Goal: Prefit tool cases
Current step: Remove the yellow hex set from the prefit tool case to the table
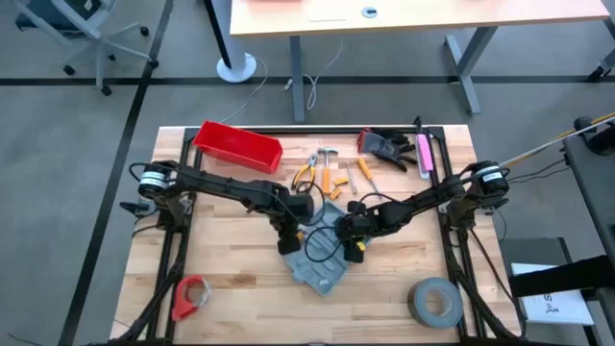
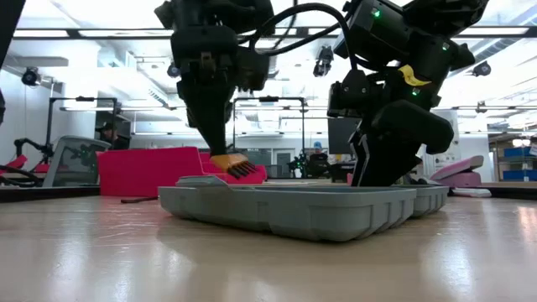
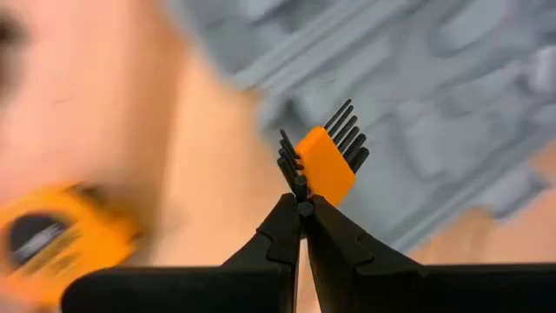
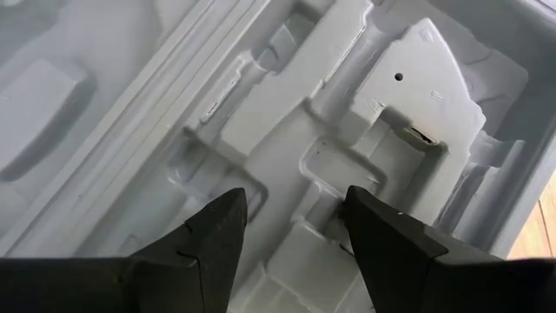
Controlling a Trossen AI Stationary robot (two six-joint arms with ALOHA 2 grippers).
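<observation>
The grey-blue tool case (image 1: 322,259) lay open and flat near the middle of the wooden worktop (image 1: 240,288), its moulded recesses facing up. Both arms had their ends over it. The left gripper (image 3: 302,207) had its jaws clamped together on a small orange holder of dark hex keys (image 3: 326,156), which hung just above the case's near edge on the left arm's side; in the low view the orange piece (image 2: 233,164) sat right over the case's rim. The right gripper (image 4: 295,217) stood with its jaws apart, empty, pointing down into the grey recesses of the case (image 4: 347,130).

Further back on the worktop lay a red plastic bin (image 1: 237,146), a scatter of orange-handled tools (image 1: 332,173), a black glove (image 1: 389,146) and a pink item (image 1: 424,154). Near the front edge sat a red tape dispenser (image 1: 190,296) and a grey tape roll (image 1: 434,302).
</observation>
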